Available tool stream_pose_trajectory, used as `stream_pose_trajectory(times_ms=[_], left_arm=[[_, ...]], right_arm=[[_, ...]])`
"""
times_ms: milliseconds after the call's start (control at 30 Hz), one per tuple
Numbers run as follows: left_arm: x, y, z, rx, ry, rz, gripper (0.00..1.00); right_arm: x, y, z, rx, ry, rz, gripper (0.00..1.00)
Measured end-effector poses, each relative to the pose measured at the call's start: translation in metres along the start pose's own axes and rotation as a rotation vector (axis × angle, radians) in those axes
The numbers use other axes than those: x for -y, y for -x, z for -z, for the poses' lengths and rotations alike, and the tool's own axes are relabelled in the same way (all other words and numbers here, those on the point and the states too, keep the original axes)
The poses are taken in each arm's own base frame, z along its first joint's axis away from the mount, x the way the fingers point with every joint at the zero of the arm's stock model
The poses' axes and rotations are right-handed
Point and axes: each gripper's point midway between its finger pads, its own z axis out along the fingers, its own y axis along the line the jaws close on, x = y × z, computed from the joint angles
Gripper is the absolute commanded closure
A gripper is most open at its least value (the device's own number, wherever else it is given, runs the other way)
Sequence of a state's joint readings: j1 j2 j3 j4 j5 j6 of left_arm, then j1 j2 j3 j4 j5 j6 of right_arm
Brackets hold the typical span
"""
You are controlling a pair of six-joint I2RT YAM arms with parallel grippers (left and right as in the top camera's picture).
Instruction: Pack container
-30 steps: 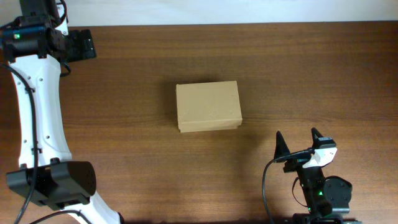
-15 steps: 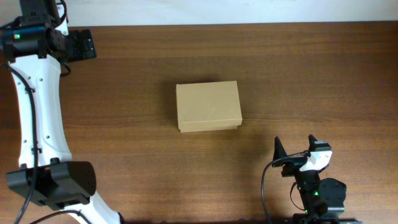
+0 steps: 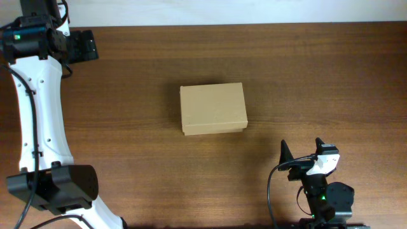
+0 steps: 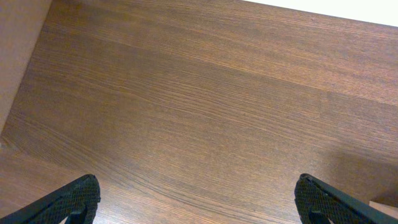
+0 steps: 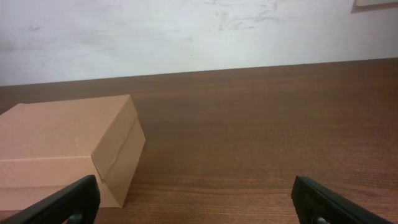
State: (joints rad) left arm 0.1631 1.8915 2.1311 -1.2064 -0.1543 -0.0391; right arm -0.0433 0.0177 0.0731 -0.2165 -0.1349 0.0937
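The left arm (image 3: 38, 102) reaches to the far corner of the brown wooden table (image 3: 140, 159) and the right arm (image 3: 325, 197) sits folded near. The left claw (image 4: 199, 202) and right claw (image 3: 302, 150) are wide open and empty, and the tan rectangular cardboard box (image 3: 213, 108) sits on the table.

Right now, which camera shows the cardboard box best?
The overhead view: the whole cardboard box is in frame, with its lid closed. The right wrist view catches the cardboard box low and side-on, its left part cut off by the frame edge. The left wrist view shows almost nothing but the table.
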Motion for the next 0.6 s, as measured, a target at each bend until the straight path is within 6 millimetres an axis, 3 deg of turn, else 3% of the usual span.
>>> stream_pose_trajectory(times_ms=[200, 333, 500, 600], left_arm=[[0.0, 0.0, 0.003, 0.006, 0.0, 0.0, 0.0], [-0.007, -0.006, 0.034, 0.046, 0.005, 0.006, 0.0], [-0.023, -0.062, 0.119, 0.186, 0.004, 0.03, 0.0], [-0.023, -0.105, 0.139, 0.322, -0.027, 0.048, 0.0]], right_arm=[[0.0, 0.0, 0.0, 0.0, 0.0, 0.0, 0.01], [0.0, 0.0, 0.0, 0.0, 0.0, 0.0, 0.01], [0.001, 0.0, 0.0, 0.0, -0.003, 0.0, 0.01], [0.001, 0.0, 0.0, 0.001, -0.004, 0.0, 0.01]])
